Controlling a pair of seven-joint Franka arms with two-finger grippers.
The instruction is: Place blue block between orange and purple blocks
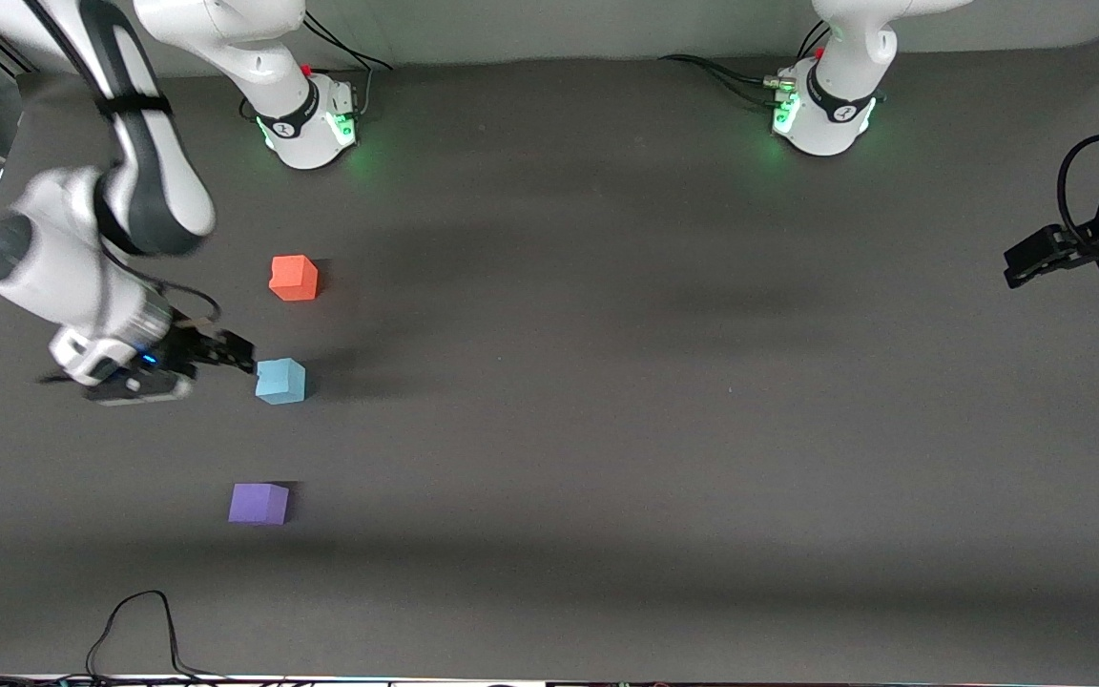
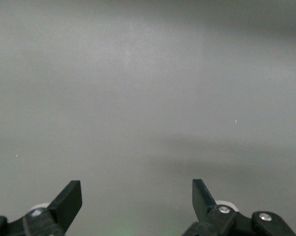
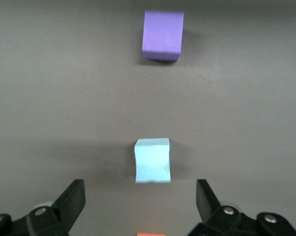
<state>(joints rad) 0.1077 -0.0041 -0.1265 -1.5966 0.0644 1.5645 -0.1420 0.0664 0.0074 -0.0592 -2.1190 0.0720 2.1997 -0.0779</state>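
Front view: dark grey matte worktop [image 1: 607, 382]. Three small matte foam-like cubes sit in a rough line toward the right arm's end. The orange-red cube [image 1: 294, 278] is farthest from the camera, the light sky-blue cube [image 1: 280, 381] is in the middle, and the lavender-purple cube [image 1: 259, 503] is nearest. All three rest flat and well apart, so the blue one sits between the other two. The right claw [image 1: 237, 355] is well above the worktop and only looks beside the blue cube, on the side toward the right arm's end of the worktop; it doesn't touch the cube. The left claw [image 1: 1022, 267] hangs over the worktop's edge at the left arm's end; that arm waits. Green lights glow on both arm bases. Black cables lie along the near edge. No readable writing or brand marks on the cubes or worktop.

Left wrist view: bare grey worktop only. Both black fingertips [image 2: 69, 199] stand wide apart with nothing between them.

Right wrist view: the right claw's fingers [image 3: 72, 199] are spread wide and grip nothing. The blue cube [image 3: 153, 160] sits on the worktop between and ahead of them, clear of both. The purple cube [image 3: 162, 35] lies farther along the same line. A sliver of the orange cube [image 3: 151, 234] shows at the frame edge. No markings on any face.
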